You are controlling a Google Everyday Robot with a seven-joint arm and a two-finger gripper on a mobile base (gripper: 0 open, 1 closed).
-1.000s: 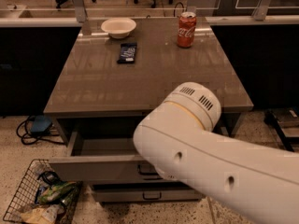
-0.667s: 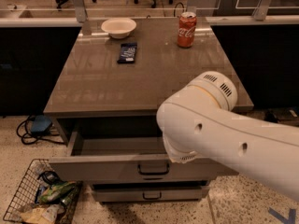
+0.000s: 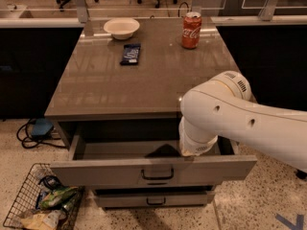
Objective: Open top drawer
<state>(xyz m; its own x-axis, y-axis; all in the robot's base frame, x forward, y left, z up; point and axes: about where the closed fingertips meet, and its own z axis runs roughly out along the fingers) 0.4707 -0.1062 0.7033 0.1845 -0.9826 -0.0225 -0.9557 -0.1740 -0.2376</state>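
A: The top drawer is sitting in the lower middle of the frame, under the grey table, and it is standing well out with its shallow grey interior showing.

B: And the gripper? It is hanging at the low tip of the white arm, right of centre, just above the drawer's front edge. I cannot tell whether it is open or closed; the wrist is hiding it.

A: Here is the relation that matters. The drawer front is running left to right across the frame, and its black loop handle is lying below and to the left of the gripper, near but apart.

B: So the gripper is hovering over the box, not on the handle. Any further pull would be heading toward the bottom of the frame, square to that front.

A: I am judging the opening as largely done. Only 1 more drawer is showing beneath, shut.

B: Up top, a Coca-Cola can, a white bowl and a dark snack bar are sitting well clear.
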